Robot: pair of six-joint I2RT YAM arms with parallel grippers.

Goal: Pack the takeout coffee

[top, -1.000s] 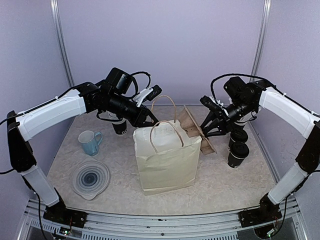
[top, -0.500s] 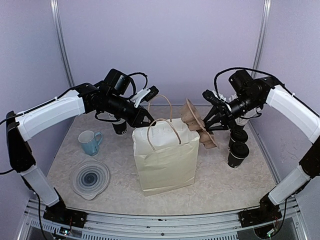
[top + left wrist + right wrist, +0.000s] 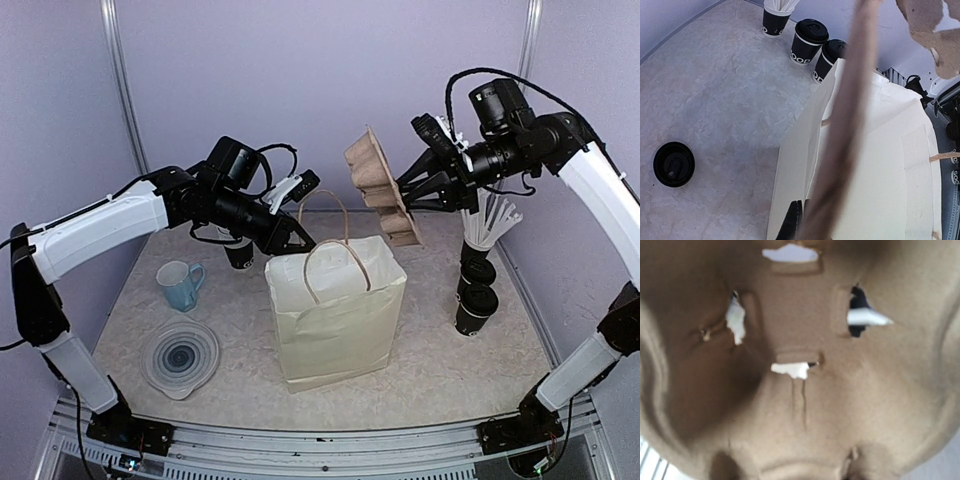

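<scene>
Two lidded cups (image 3: 476,305) stand on the desk (image 3: 450,370) below the right jaws, which are clamped on the brown carrier tray (image 3: 380,190), held on edge in the air. The left jaws are pinched together on the rim of the paper bag (image 3: 335,320).

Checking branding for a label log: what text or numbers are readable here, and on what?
"OOD": white letters on the lidded cup, left wrist view; any further letters curve out of sight.
Lettering on the second lidded cup: cut off by the paper bag, unreadable.
Print on the straw cup: too small to read.
None on the carrier tray or the bag.
</scene>
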